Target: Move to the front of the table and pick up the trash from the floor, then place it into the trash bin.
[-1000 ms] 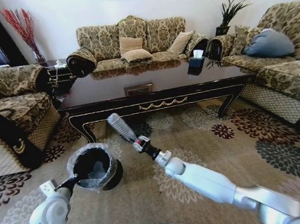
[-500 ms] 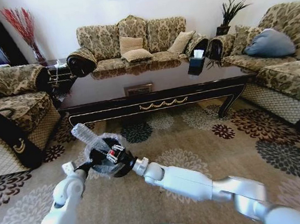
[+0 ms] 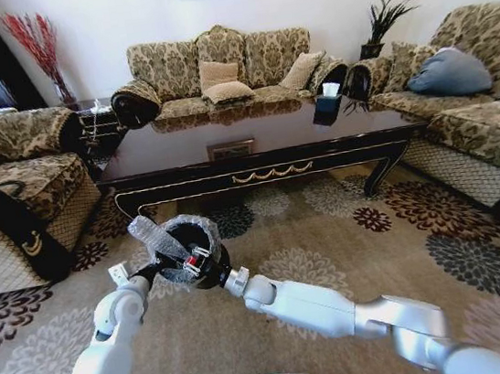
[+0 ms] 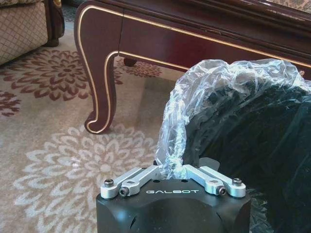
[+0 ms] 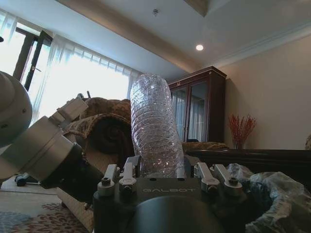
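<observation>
Since half a second ago, the right end effector (image 3: 189,261) has carried the clear crinkled bottle (image 3: 150,236) over the trash bin's (image 3: 203,233) mouth, on the rug before the bench's (image 3: 253,140) front edge. Left end effector (image 3: 142,277) pinches the bin's rim. Left wrist view: fingers clamp the plastic liner (image 4: 194,92) at the rim. Right wrist view: jaws open around the upright bottle (image 5: 154,124). Best to tip it fully inside the rim before releasing, with the bin held steady.

Head cam high, facing table (image 3: 255,154); wrist cams close, sharing bin (image 4: 252,136).
</observation>
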